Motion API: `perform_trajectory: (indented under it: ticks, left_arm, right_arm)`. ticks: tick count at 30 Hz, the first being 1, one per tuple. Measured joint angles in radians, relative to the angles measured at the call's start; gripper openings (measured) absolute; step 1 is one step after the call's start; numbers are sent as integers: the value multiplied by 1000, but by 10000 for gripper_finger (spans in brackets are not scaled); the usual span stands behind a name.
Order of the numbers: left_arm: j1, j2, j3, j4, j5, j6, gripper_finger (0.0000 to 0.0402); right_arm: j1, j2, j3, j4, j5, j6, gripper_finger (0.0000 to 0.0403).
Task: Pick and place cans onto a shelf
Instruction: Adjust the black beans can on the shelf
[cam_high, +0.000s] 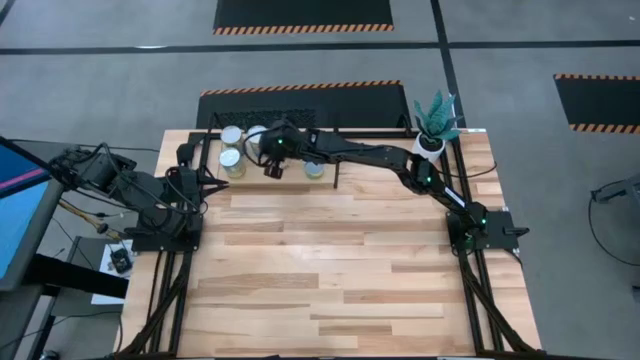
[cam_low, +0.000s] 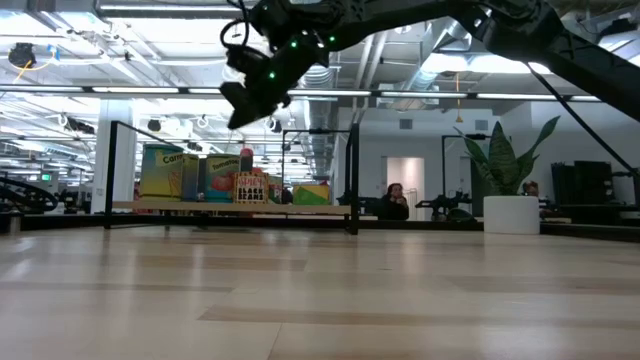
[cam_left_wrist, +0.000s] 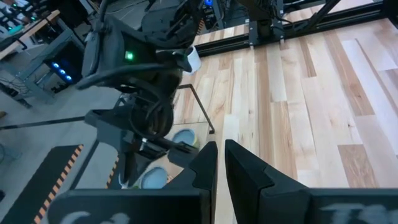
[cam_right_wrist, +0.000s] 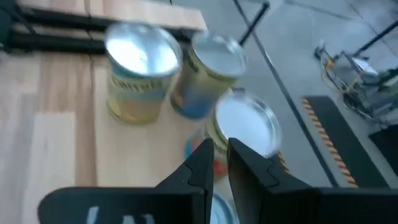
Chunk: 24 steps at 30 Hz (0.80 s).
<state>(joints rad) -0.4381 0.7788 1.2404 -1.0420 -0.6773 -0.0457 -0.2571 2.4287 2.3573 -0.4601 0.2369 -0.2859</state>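
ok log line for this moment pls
right pincer: above cans on shelf, empty | left pincer: parked at table's left edge, shut | plant pot: far right corner
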Motion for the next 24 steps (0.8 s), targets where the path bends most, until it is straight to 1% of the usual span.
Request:
perform_trajectory:
  ticks: [2,4,9,11,13,15,17,18,20,22,24]
  left_arm:
    - [0,0,0,0,0,0,22]
    - [0,0,0,0,0,0,22]
    - [0,0,0,0,-13,8,22]
    - [0,8,0,1,-60,7,22]
    - [0,23,0,4,-149,18,22]
    - [1,42,0,21,-250,60,22]
    - [6,61,0,74,-308,139,22]
    - [17,68,0,110,-309,185,22]
    - [59,80,0,200,-257,280,22]
    - [125,93,0,275,-159,367,22]
    - [216,108,0,345,-59,432,22]
  right_arm:
    - [1,-2,0,19,0,4,70]
    - [1,-7,0,3,-4,33,70]
    - [-30,-8,-1,-120,0,117,70]
    - [-35,-10,-1,-140,3,135,70]
    - [-30,-35,-3,-183,17,136,70]
    - [-17,-80,-3,-210,69,116,70]
    - [-1,-164,-3,-288,127,98,70]
    - [8,-214,-3,-323,151,98,70]
    - [24,-315,3,-412,181,127,70]
    - [49,-399,3,-527,185,188,70]
    - [80,-464,0,-628,183,260,70]
